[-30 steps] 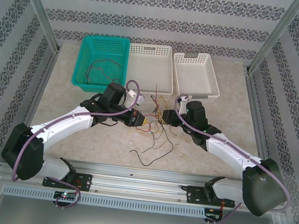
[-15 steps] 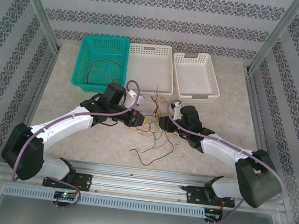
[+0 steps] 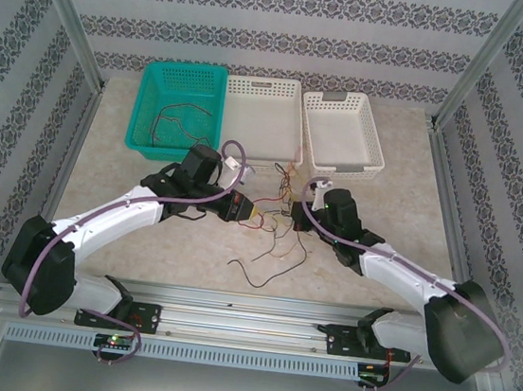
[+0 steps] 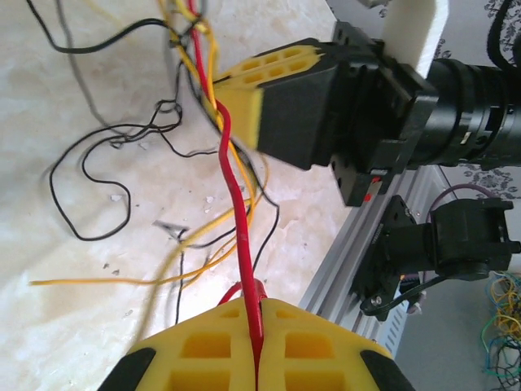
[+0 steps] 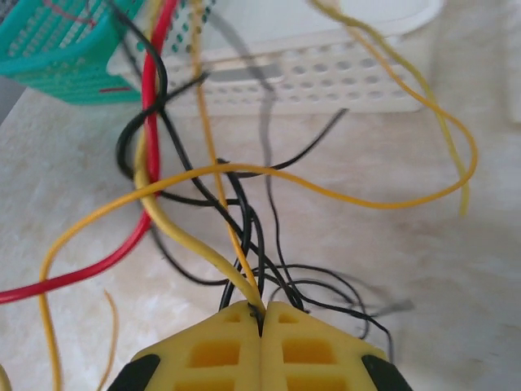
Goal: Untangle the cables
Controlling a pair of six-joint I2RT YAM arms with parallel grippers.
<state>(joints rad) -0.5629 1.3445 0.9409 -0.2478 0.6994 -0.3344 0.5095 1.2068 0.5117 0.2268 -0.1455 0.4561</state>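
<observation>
The cables (image 3: 272, 227) are a tangle of red, yellow-orange and black wires on the table between my two grippers. My left gripper (image 4: 256, 305) is shut on a red cable (image 4: 232, 175), which runs taut up towards the right gripper's yellow pads (image 4: 260, 90). My right gripper (image 5: 262, 308) is shut on a thick yellow cable (image 5: 175, 228); a thin orange wire and black strands (image 5: 248, 212) also run in at the pad tips. In the top view the left gripper (image 3: 257, 212) and the right gripper (image 3: 290, 209) almost face each other.
A teal basket (image 3: 145, 134) with a few dark wires (image 3: 180, 123) in it stands at the back left. Two white baskets (image 3: 267, 87) (image 3: 345, 99) sit beside it. The aluminium rail (image 3: 248, 304) runs along the near edge.
My right gripper has closed from open onto the yellow cable and shifted slightly. The left gripper has kept its hold on the red cable.
</observation>
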